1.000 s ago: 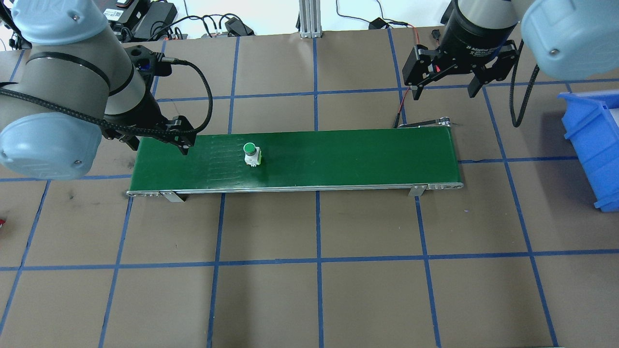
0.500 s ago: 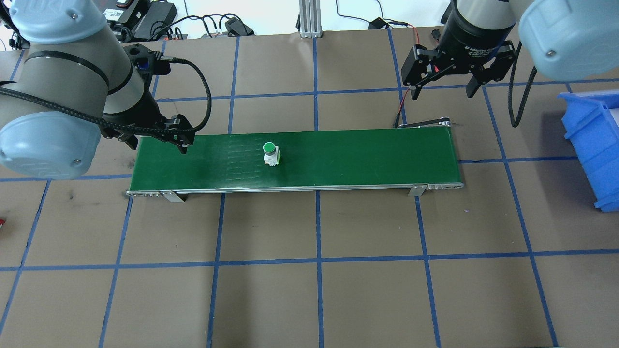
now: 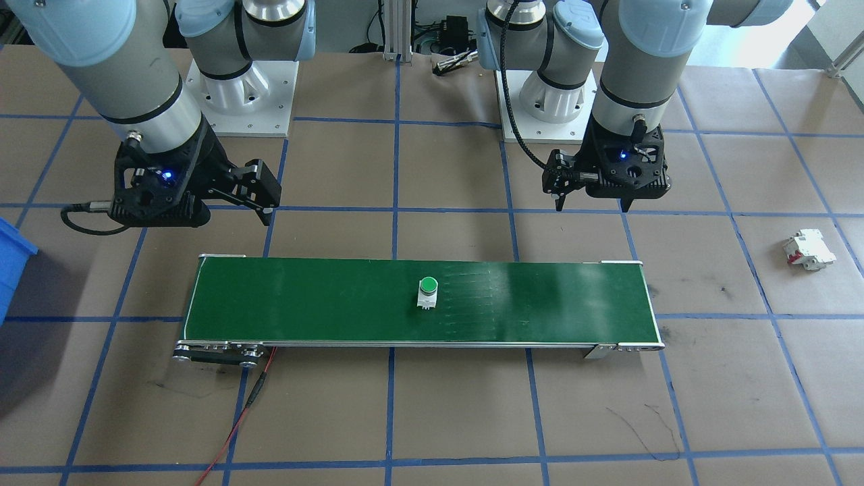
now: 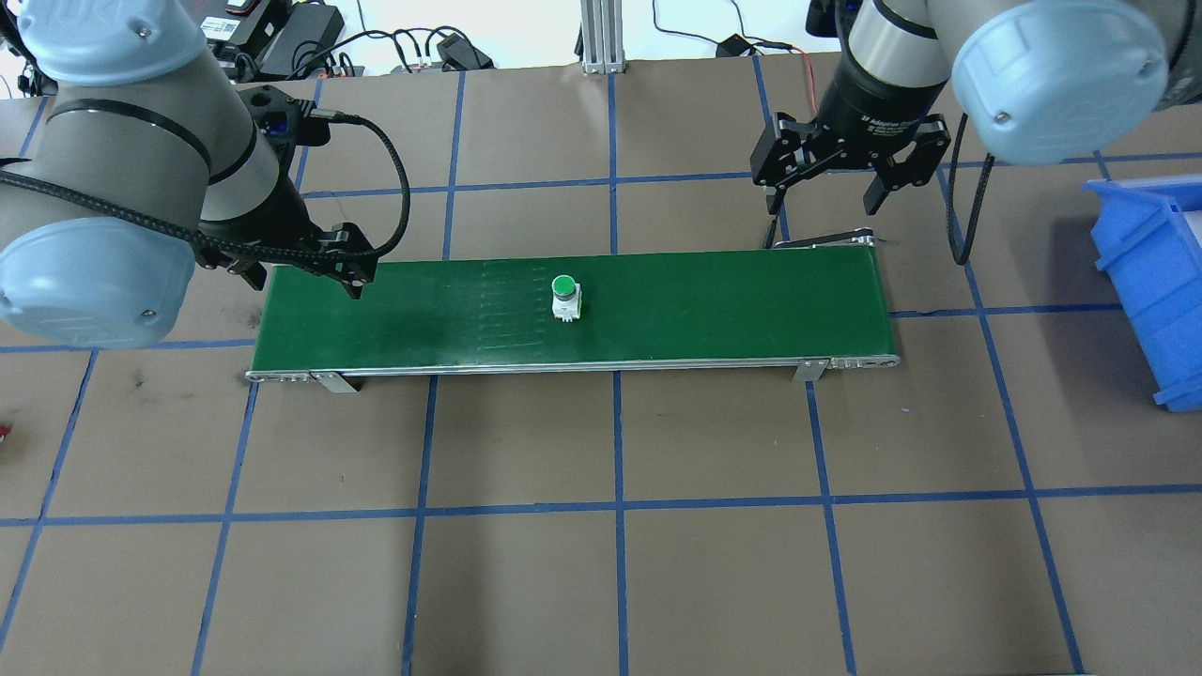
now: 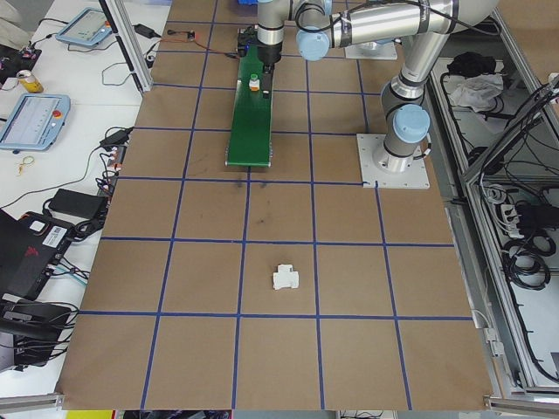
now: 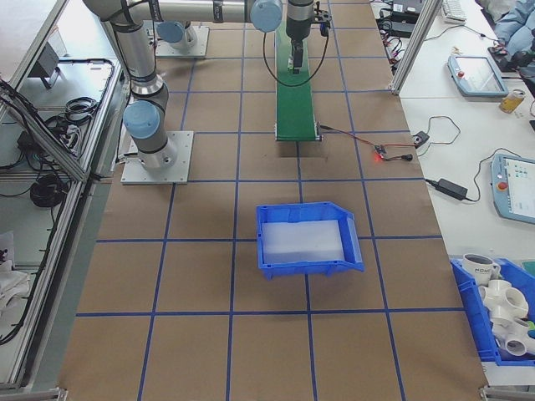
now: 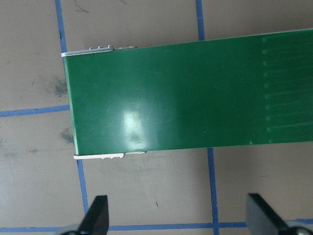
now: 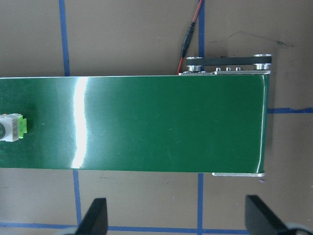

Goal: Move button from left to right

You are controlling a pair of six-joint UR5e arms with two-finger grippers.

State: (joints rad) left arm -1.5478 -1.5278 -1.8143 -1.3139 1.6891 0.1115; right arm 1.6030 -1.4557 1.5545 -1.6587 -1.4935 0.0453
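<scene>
The button (image 4: 564, 299), a green cap on a white base, stands upright near the middle of the green conveyor belt (image 4: 714, 310), free of both grippers. It also shows in the front view (image 3: 427, 291) and at the left edge of the right wrist view (image 8: 11, 129). My left gripper (image 4: 308, 280) hangs open over the belt's left end, nothing between its fingers (image 7: 99, 214). My right gripper (image 4: 824, 205) is open above the belt's right part (image 8: 244, 122), well apart from the button.
A blue bin (image 4: 1150, 282) stands at the table's right edge. A white breaker block with red parts (image 3: 808, 250) lies on the table beyond the belt's left end. A red wire (image 3: 236, 418) runs from the belt's motor end. Cables and devices line the far edge.
The button has travelled rightward along the belt, from its left third to about its middle. My right gripper has shifted left and nearer the belt. The left arm stays put.
</scene>
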